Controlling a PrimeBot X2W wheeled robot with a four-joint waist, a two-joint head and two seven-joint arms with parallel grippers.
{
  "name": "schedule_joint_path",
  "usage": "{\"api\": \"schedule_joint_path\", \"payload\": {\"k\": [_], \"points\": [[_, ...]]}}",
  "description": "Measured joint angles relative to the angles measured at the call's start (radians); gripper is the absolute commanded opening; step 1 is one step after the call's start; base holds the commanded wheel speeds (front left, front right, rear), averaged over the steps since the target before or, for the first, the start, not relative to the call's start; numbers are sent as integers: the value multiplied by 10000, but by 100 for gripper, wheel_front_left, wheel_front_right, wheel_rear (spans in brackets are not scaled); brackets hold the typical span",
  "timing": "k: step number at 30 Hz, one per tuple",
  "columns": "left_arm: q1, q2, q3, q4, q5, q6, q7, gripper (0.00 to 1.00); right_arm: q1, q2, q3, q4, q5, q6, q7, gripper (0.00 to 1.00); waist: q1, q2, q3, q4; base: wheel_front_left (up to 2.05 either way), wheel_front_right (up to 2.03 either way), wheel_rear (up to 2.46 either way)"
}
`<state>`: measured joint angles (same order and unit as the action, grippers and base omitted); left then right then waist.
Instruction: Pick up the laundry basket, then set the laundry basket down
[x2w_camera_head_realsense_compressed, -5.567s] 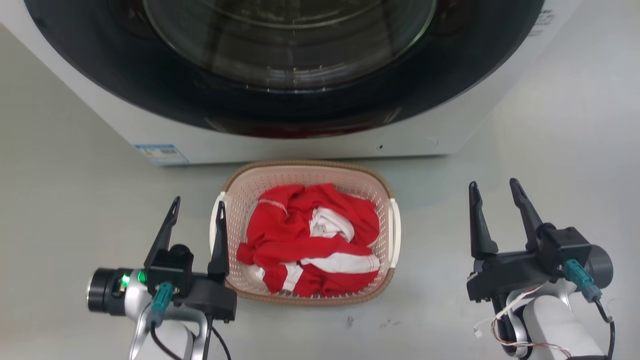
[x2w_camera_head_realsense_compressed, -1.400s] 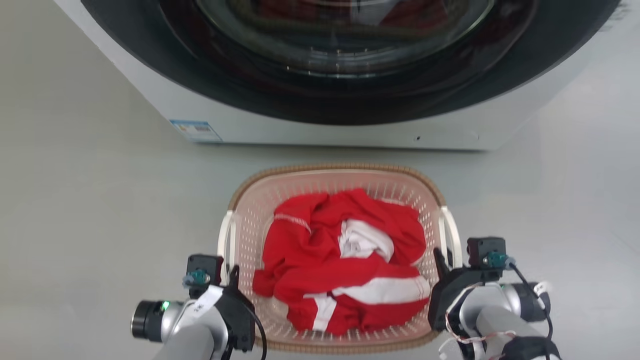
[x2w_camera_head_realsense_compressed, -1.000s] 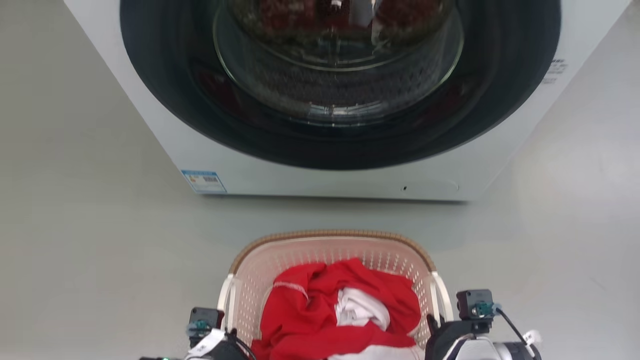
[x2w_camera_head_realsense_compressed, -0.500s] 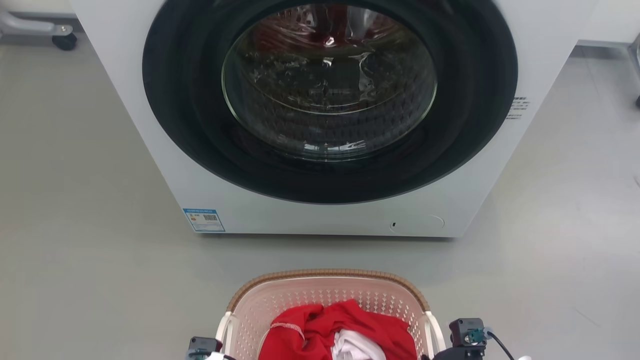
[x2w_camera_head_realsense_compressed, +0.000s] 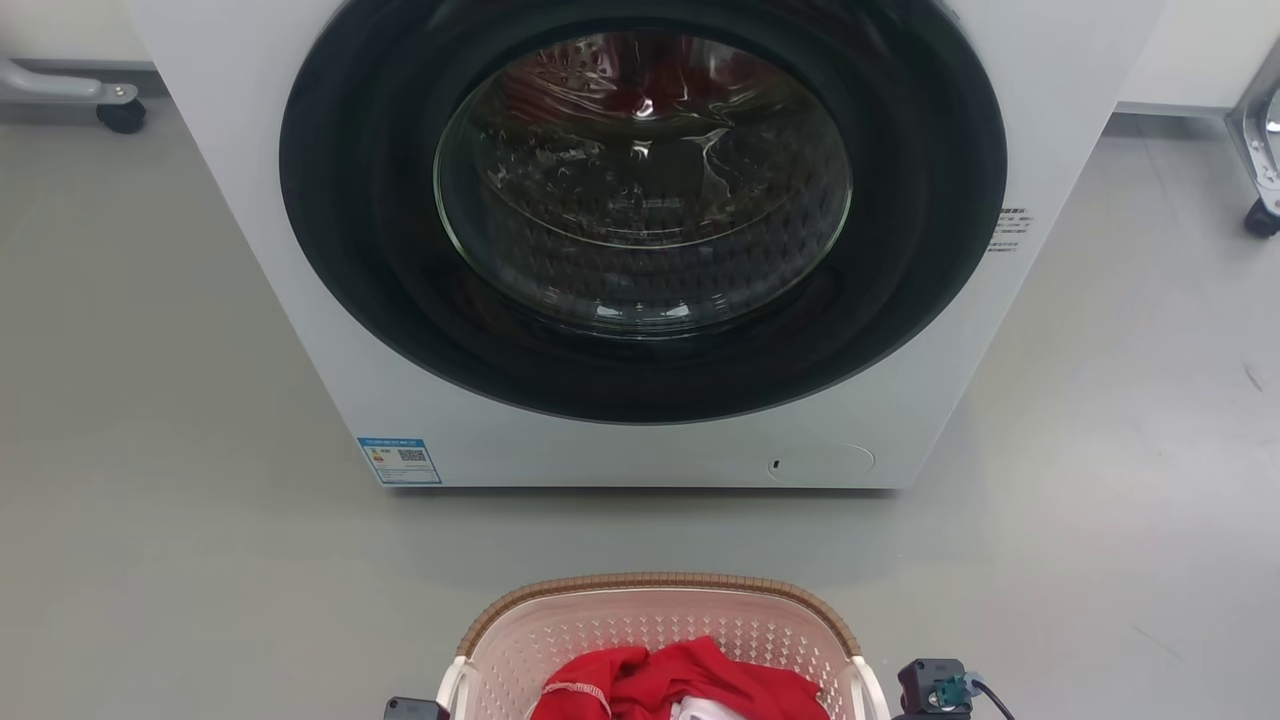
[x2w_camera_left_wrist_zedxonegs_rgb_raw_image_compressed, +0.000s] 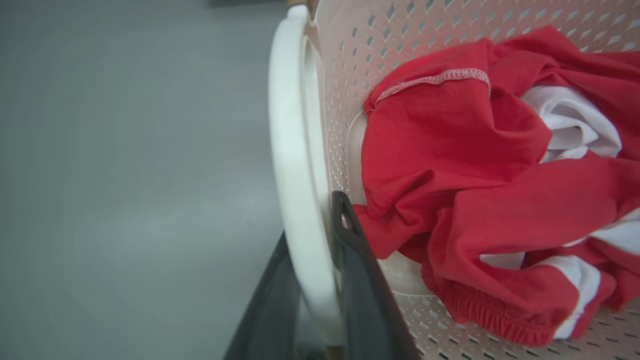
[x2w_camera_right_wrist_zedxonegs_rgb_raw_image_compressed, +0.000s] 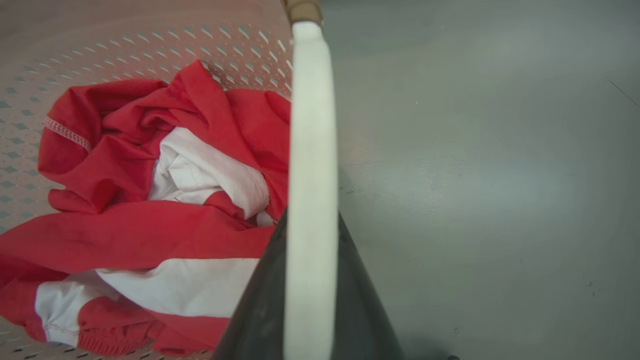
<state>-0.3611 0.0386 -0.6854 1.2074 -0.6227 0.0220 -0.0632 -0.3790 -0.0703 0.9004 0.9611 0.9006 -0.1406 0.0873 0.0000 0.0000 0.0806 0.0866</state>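
Two end effectors hold the basket (x2w_camera_head_realsense_compressed: 660, 582), one on each side. The left end effector (x2w_camera_left_wrist_zedxonegs_rgb_raw_image_compressed: 312, 235) is clenched on the left handle (x2w_camera_left_wrist_zedxonegs_rgb_raw_image_compressed: 290, 140): one dark finger lies outside the white bar and the other inside it, against the perforated wall and just beside the red and white clothes (x2w_camera_left_wrist_zedxonegs_rgb_raw_image_compressed: 475, 165). The right end effector (x2w_camera_right_wrist_zedxonegs_rgb_raw_image_compressed: 311, 220) grasps the right handle (x2w_camera_right_wrist_zedxonegs_rgb_raw_image_compressed: 310, 125) the same way, with a finger on either side of the bar.

What matters for the coming move is that the basket lies between the arms, so neither arm is nearer. Each handle runs straight away from its wrist, its long axis in line with the fingers rather than across them. The grip sits toward the near end of each bar, so most of the load probably hangs ahead of the fingertips.

The basket is close in front of the robot, at the bottom edge of the head view, well apart from the washer (x2w_camera_head_realsense_compressed: 640, 250), with grey floor (x2w_camera_head_realsense_compressed: 150, 420) between them. That edge cuts the basket off, so I cannot tell whether its base touches the floor.

Both arms likely need to move together and level, because if one side leads, the basket may tip or a bar may slide along the fingers.
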Motion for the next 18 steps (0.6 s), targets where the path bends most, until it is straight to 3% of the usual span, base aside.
{"api": "schedule_joint_path", "payload": {"k": [18], "points": [[105,0,-159,27,-100,-17,100,0,-28,8,541,328,729,0,-4,0,0,0,-190,-32,0,0,0]]}}
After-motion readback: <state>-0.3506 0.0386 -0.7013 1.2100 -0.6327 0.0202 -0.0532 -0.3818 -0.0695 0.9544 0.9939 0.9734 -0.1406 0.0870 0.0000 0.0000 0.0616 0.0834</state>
